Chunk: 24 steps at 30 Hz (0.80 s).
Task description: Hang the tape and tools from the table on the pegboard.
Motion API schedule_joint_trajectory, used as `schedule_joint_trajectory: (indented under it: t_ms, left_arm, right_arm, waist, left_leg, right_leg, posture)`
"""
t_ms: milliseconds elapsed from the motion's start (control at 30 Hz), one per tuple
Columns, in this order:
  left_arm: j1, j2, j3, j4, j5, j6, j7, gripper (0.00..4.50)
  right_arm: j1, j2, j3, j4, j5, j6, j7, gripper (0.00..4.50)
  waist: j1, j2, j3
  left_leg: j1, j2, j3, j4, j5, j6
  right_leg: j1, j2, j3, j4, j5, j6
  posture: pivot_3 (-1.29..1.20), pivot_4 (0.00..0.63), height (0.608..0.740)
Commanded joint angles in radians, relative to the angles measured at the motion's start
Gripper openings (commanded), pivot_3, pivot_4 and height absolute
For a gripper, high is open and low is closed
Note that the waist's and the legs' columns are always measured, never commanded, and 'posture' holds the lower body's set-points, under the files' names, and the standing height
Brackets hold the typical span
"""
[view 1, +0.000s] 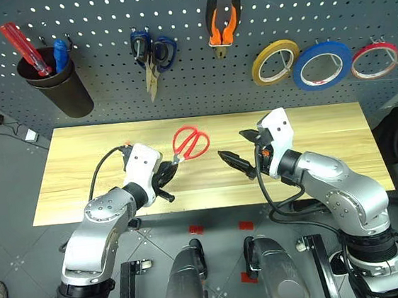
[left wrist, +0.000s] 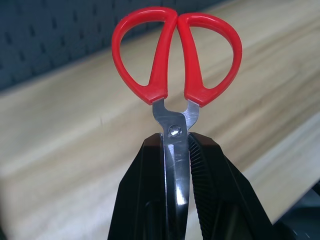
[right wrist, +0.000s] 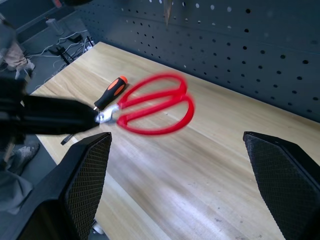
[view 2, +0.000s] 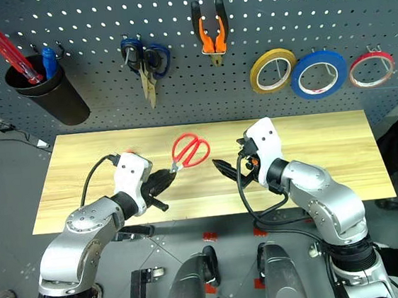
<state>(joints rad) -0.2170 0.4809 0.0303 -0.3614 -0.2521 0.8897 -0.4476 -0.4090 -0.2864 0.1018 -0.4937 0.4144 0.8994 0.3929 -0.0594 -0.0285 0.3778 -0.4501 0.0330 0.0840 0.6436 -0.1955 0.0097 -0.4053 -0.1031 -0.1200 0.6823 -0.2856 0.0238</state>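
The left hand (view 1: 165,175) is closed on the blades of the red-handled scissors (view 1: 190,143), gripping just below the pivot so that the two red loops project forward past the fingertips, clear above the worktop (view 1: 87,168). The right hand (view 1: 237,160) stands just to the right of the scissors with its fingers spread wide and nothing between them. On the pegboard (view 1: 199,78) the pliers (view 1: 224,20) with orange-and-black handles already hang near the top centre, and the blue tape (view 1: 322,65) hangs on a hook between a yellow tape roll (view 1: 275,61) and a red tape roll (view 1: 375,60); blue-handled scissors (view 1: 152,54) and a black cup (view 1: 57,82) holding a red screwdriver (view 1: 23,48) occupy the left part of the board. The slim screwdriver (right wrist: 111,93) with the black-and-orange handle lies on the worktop, seen from the right wrist just behind the left hand. The step in hand appears to be carrying the scissors to the board, with the screwdriver left to follow. The next move calls for reaching forward and up to a free hook, presenting one handle loop squarely to the hook tip, threading it on, and parting the fingers only once the loop bears the weight. Alternatively, the open right hand is placed to take the handles first; which is intended cannot be told.
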Motion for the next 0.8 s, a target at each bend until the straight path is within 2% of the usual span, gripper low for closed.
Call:
schedule_joint_trajectory:
  t_ms: [33,133,267,333,433,500,567,667,800]
  left_arm:
    - [-0.021,-0.021,0.004,0.079,-0.027,0.106,0.013,0.73]
    - [-0.056,-0.020,-0.033,0.186,-0.034,0.140,-0.022,0.73]
    - [-0.068,0.071,-0.129,0.174,0.022,-0.009,-0.111,0.73]
    - [-0.067,0.153,-0.181,0.143,0.055,-0.093,-0.183,0.73]
    - [-0.065,0.337,-0.275,0.095,0.099,-0.196,-0.361,0.73]
    - [-0.086,0.381,-0.302,0.119,0.111,-0.222,-0.413,0.73]
    - [-0.106,0.374,-0.306,0.175,0.114,-0.239,-0.429,0.73]
    - [-0.147,0.307,-0.285,0.282,0.126,-0.263,-0.389,0.73]
    - [-0.220,0.150,-0.153,0.420,0.130,-0.269,-0.179,0.73]
  right_arm:
    - [-0.009,0.006,0.012,-0.003,-0.001,-0.033,0.006,4.50]
    - [-0.010,0.009,0.021,0.013,-0.005,-0.044,0.005,4.50]
    - [-0.009,0.010,0.030,0.011,-0.009,-0.047,0.000,4.50]
    - [-0.006,0.011,0.031,0.006,-0.009,-0.044,-0.003,4.50]
    - [0.006,0.012,0.034,-0.003,-0.006,-0.041,-0.008,4.50]
    - [0.010,0.014,0.038,-0.001,-0.006,-0.044,-0.008,4.50]
    - [0.009,0.018,0.043,0.006,-0.007,-0.049,-0.008,4.50]
    - [0.000,0.026,0.048,0.022,-0.012,-0.058,-0.008,4.50]
    - [-0.002,0.030,0.047,0.026,-0.016,-0.066,-0.013,4.50]
  waist:
    - [0.001,0.000,0.000]
    - [0.004,0.000,0.000]
    - [0.002,0.000,0.000]
    - [0.002,0.000,0.000]
    - [0.000,0.000,0.000]
    - [0.001,0.001,-0.001]
    - [0.003,0.001,-0.001]
    - [0.004,0.001,-0.001]
    - [0.008,0.000,-0.001]
  left_leg:
    - [0.000,0.000,0.000,0.000,0.000,0.000]
    - [0.000,0.000,0.000,0.000,0.000,0.000]
    - [0.000,0.000,0.000,0.000,0.000,0.000]
    - [0.000,0.000,0.000,0.000,0.000,0.000]
    - [0.000,0.001,0.001,-0.001,0.000,-0.001]
    - [0.000,0.002,0.001,-0.001,0.000,-0.001]
    - [0.000,0.001,0.001,-0.001,0.000,-0.001]
    - [-0.001,0.000,0.001,0.000,0.000,0.000]
    - [-0.001,0.000,0.000,0.001,0.000,0.000]
  right_leg:
    - [0.000,0.000,0.000,0.000,0.000,0.000]
    - [0.000,0.000,0.000,0.000,0.000,0.000]
    - [-0.001,0.000,0.000,0.000,0.000,0.000]
    - [-0.001,0.000,0.000,0.000,0.000,0.000]
    - [-0.001,0.001,0.000,-0.001,0.000,0.000]
    - [-0.001,0.001,0.000,-0.001,0.000,-0.001]
    - [-0.001,0.000,0.001,0.000,0.000,-0.001]
    - [-0.001,0.000,0.000,0.000,0.000,-0.001]
    - [-0.001,0.000,0.000,0.000,0.000,-0.001]
  posture:
    - [-0.19,0.334,0.740]
    - [-0.18,0.333,0.740]
    - [-0.21,0.342,0.740]
    - [-0.21,0.342,0.740]
    - [-0.19,0.341,0.740]
    - [-0.19,0.337,0.740]
    - [-0.19,0.337,0.740]
    - [-0.18,0.336,0.740]
    - [-0.18,0.338,0.740]
